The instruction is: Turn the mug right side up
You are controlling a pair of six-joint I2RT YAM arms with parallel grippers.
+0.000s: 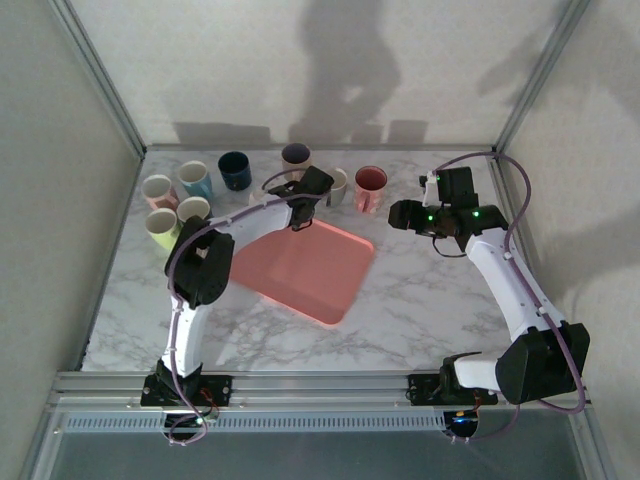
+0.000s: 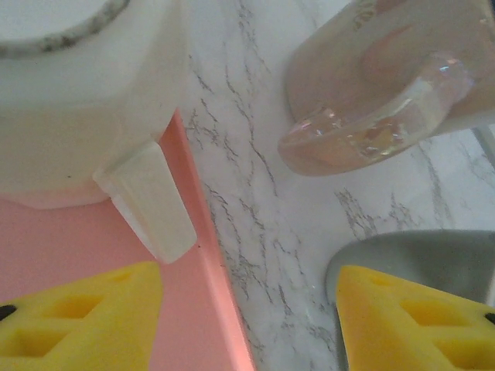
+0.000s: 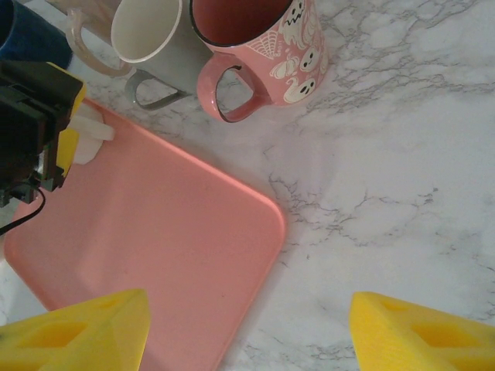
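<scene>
Because the job is to turn the mug right side up, the left pincer (image 2: 247, 290) hangs low over the far corner of the pink tray (image 2: 46, 247), where the white mug (image 2: 77, 116) stands. The mug sits on the tray just inside the edge, and its handle (image 2: 147, 205) sticks out toward the pincer. The two yellow fingers (image 2: 77, 321) are spread wide and hold nothing. The mug is just ahead of one finger, not between them. This looks like lining up with the handle or the side of the mug before a pinch. A dark speckled ring runs round the top of the mug, but from so close it is hard to tell if that is the mouth or the bottom.

The other mugs stand off the tray on the marble table (image 3: 402, 193), at the back. A grey mug (image 3: 155, 39) and a pink mug (image 3: 282, 46) with ghosts on it stand upright just past the tray, near the white mug. That probably leaves the tray free as the place to work.

The right pincer (image 3: 247, 309) hovers by the right side of the tray, well apart from the white mug. Its fingers are spread too and carry nothing. It seems to wait out of the way so the left arm has room
</scene>
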